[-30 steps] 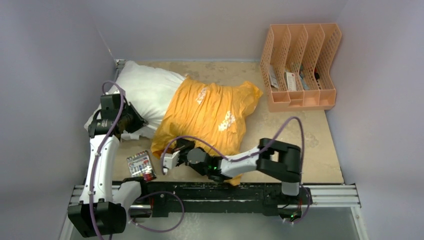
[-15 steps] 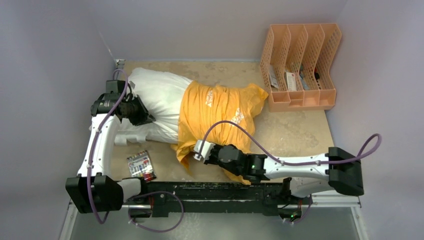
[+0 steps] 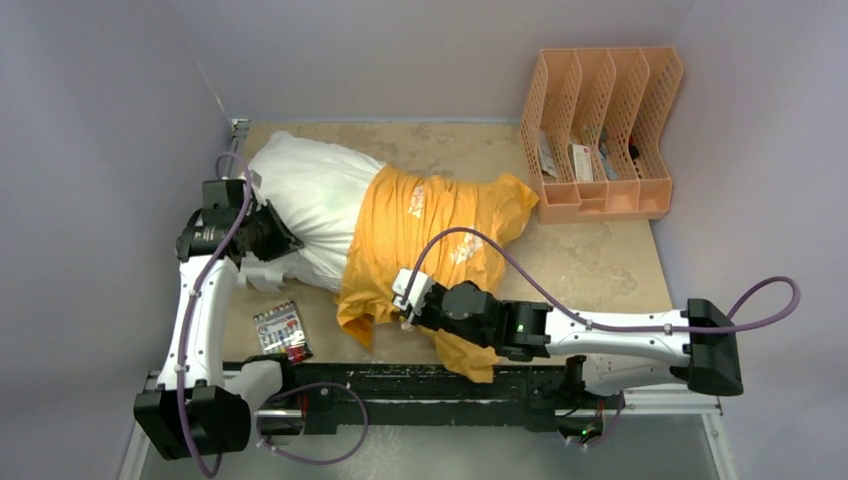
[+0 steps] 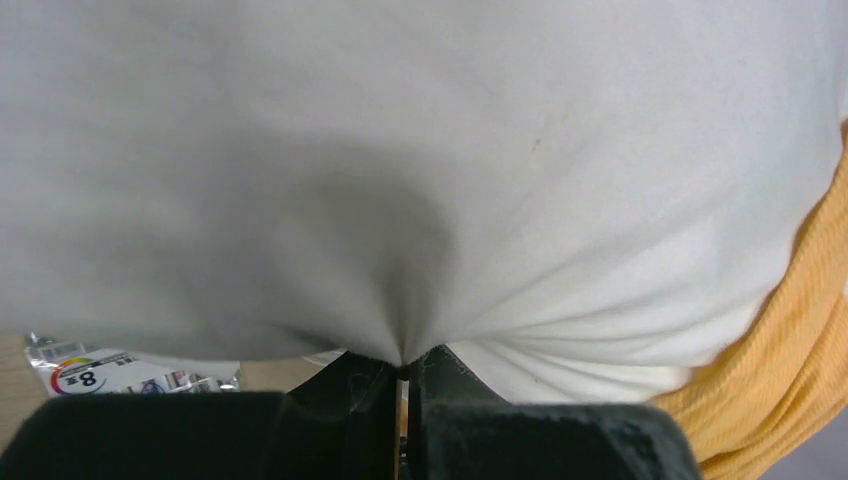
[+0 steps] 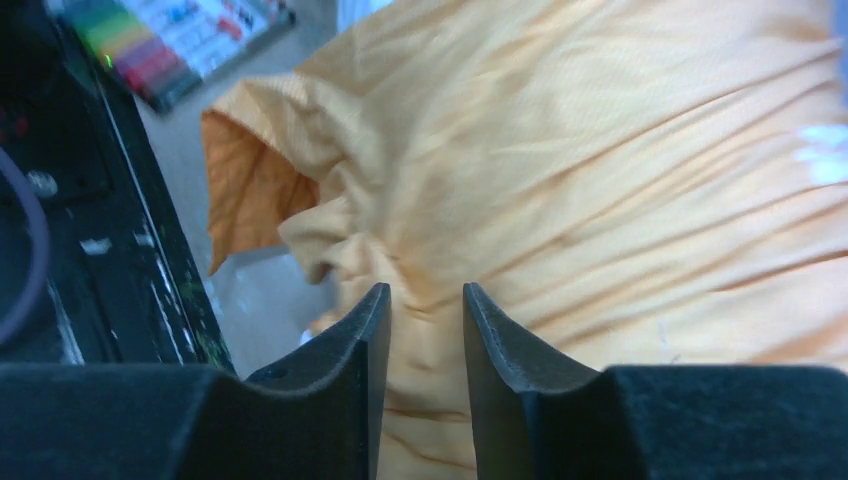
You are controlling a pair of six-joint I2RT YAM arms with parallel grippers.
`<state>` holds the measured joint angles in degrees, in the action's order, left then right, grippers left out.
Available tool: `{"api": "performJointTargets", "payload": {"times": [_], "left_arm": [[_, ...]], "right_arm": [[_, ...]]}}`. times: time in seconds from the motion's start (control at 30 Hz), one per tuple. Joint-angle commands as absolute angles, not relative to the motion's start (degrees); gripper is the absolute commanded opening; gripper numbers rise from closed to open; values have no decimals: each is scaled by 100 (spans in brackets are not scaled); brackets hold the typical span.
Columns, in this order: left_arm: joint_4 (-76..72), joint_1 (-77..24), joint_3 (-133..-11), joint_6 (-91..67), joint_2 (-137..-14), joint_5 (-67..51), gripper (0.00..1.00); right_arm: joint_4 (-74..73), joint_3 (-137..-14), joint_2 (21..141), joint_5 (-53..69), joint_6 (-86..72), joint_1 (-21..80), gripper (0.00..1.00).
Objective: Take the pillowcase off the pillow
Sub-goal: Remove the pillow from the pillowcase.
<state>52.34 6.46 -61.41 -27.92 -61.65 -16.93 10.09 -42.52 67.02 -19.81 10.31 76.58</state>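
While the big plain white stuffed pillow lies across the far left part of the beige worktop, the bright orange-yellow fabric pillowcase covers only the end of it nearer the peach plastic file rack. The pillow's other end is bare. The cover is bunched into creases, with white print showing on top. Its open edge hangs loose toward the near side of the worktop.

The left hand is pressed together on the pillow's near left edge, pinching a tuck of the white cloth, and folds fan out from the pinch. The right hand sits at the near left edge of the pillowcase with its fingers spread a little. Orange cloth shows in the gap between them, though I cannot tell whether either finger touches it.

A flat pack of coloured markers lies on the worktop beside the left arm, apart from the pillow.
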Motion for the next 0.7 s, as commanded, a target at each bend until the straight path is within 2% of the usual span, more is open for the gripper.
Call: {"api": "performJointTargets", "payload": {"times": [0.0, 0.03, 0.1, 0.17, 0.37, 0.47, 0.57, 0.67], "left_arm": [[4270, 921, -5780, -2582, -5805, -958, 0], [4271, 916, -5708, -2590, -5749, -1048, 0], [4289, 916, -5614, -2645, -5667, -1184, 0], [4239, 919, -5546, -2730, -5606, -1309, 0], [4251, 914, -5573, -2812, -5555, -1517, 0], [4289, 919, -5528, -2810, -5531, -1554, 0], [4236, 916, -5452, -2874, -5506, -1573, 0], [4251, 914, -5473, -2883, -5519, -1567, 0]], "right_arm": [[420, -5519, 6537, -2621, 609, 7674, 36], [312, -5712, 6547, -2831, 588, 7673, 40], [174, -5960, 6520, -3352, 433, 7625, 56], [19, -6025, 6404, -3708, -17, 7426, 63], [-2199, -6057, 6066, -2605, -3287, 5543, 81], [-2170, -5722, 5887, -1702, -3756, 5129, 90], [-1922, -5551, 6078, -646, -4158, 4802, 91], [-1995, -5524, 6508, -300, -4690, 4592, 87]]}}
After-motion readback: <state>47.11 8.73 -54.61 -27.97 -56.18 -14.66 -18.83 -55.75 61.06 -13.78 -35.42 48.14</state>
